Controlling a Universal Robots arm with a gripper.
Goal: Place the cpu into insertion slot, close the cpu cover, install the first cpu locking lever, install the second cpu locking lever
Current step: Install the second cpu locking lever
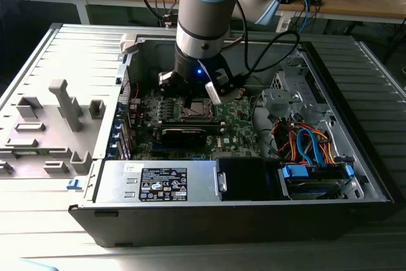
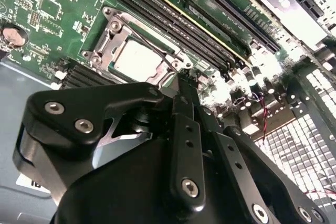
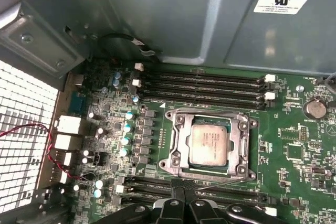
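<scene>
The computer case [image 1: 355, 93] lies open with the green motherboard [image 3: 299, 150] exposed. The insertion slot [image 3: 173, 157] holds the cpu [image 3: 209, 144], with the cpu cover [image 3: 242, 129] down around it. The gripper [image 3: 182, 188], fingers pressed together and empty, touches a thin locking lever [image 3: 220, 182] beside the socket. Risk: the lever may slip off the fingertips and spring back.

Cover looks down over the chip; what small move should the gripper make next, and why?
Probably press the wire lever down toward its latch: the cpu sits under the closed cpu cover, and the shut gripper is right beside that lever.
</scene>
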